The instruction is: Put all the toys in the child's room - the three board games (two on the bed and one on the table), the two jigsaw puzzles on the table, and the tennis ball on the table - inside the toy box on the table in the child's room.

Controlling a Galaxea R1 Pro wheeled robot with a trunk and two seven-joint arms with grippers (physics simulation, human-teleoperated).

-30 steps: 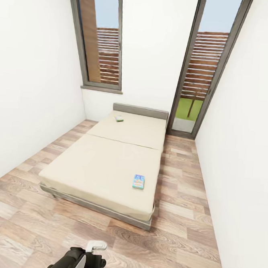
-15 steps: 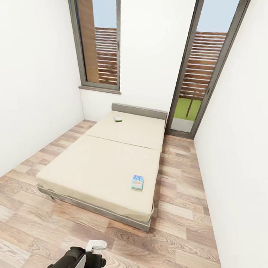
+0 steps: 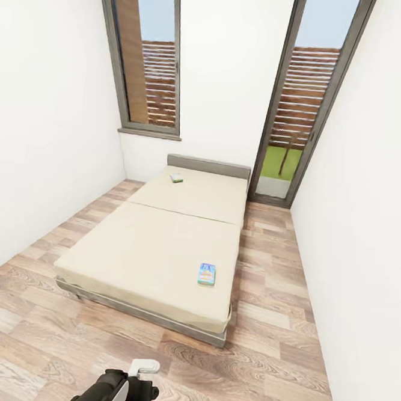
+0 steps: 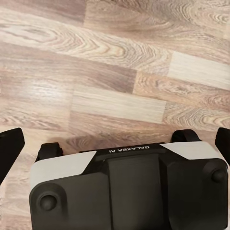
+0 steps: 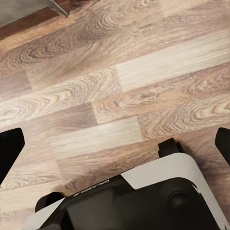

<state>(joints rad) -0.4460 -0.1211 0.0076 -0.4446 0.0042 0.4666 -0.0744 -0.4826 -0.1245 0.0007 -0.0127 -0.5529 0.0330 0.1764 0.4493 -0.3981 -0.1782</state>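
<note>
Home bedroom: bed (image 3: pixel 160 251), plank floor (image 3: pixel 260 362)

Room evenly and brightly lit, flat daylight admitted through window (image 3: pixel 150 55) and glass door (image 3: pixel 305 94). Walls (image 3: pixel 50 122) washed near white. Thin soft shadow cast under bed (image 3: pixel 154 251) frame. No glare seen on floor (image 3: pixel 255 349). Wide-angle stretch noted at head view edges, verticals leaning. Wrist views slightly soft, wood grain smeared.

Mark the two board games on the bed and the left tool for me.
Blue board game (image 3: pixel 207 274), head view: middle of its printed top.
Green-edged board game (image 3: pixel 177 177), head view: middle of its pale top, near the headboard.
Left tool (image 3: pixel 144 367), head view: its white fingertip, low over the floor.
</note>
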